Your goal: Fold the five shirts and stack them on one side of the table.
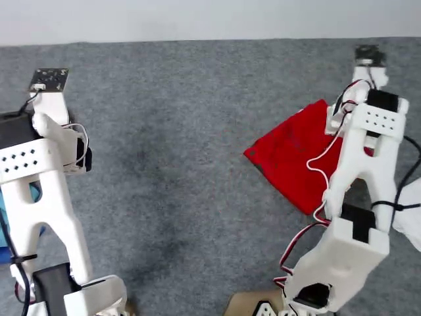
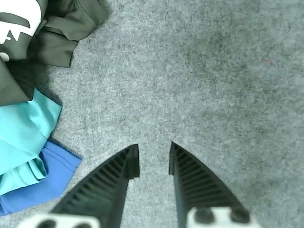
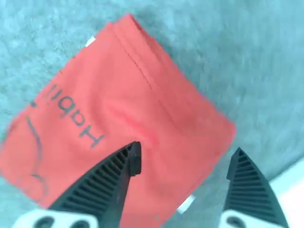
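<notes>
A folded red shirt (image 1: 293, 158) with dark print lies flat on the grey table at the right. My right gripper (image 3: 186, 156) hangs open just above the red shirt (image 3: 118, 118), with wide-spread fingers and nothing between them. At the left side lies a loose pile: a black shirt (image 2: 33, 42) with white print, a teal shirt (image 2: 23, 133) and a blue shirt (image 2: 45, 180). My left gripper (image 2: 154, 159) is over bare table beside that pile, slightly open and holding nothing. In the high view the left arm (image 1: 39, 171) hides most of the teal shirt (image 1: 34, 191).
The grey carpet-like table surface (image 1: 177, 164) stretches between the two arms. A white cloth (image 1: 408, 220) lies at the right edge, beside the right arm (image 1: 362, 178). The table's far edge meets a pale wall (image 1: 197, 20).
</notes>
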You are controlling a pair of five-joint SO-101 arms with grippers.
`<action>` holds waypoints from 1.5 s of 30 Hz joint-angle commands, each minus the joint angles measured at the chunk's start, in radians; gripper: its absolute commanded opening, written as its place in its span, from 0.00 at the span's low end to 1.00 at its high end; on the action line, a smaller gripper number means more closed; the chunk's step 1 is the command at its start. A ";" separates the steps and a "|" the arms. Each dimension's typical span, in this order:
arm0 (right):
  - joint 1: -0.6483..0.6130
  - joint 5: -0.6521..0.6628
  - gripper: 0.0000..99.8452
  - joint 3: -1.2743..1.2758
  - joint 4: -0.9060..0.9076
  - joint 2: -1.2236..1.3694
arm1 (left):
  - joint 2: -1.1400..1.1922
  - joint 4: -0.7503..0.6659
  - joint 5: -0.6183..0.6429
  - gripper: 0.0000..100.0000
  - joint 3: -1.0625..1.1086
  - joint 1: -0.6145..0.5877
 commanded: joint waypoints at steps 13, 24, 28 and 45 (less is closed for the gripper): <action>-0.166 -0.638 0.43 -0.021 0.199 0.025 | -0.031 0.003 -0.005 0.11 -0.007 0.009; -0.140 -0.678 0.48 -0.023 0.096 0.231 | -0.031 0.006 -0.005 0.11 -0.007 0.009; -0.122 -0.674 0.48 -0.023 0.012 0.282 | -0.031 0.006 -0.005 0.11 -0.007 0.009; -0.114 -0.624 0.28 -0.025 -0.076 0.397 | -0.031 0.002 -0.005 0.11 -0.005 0.009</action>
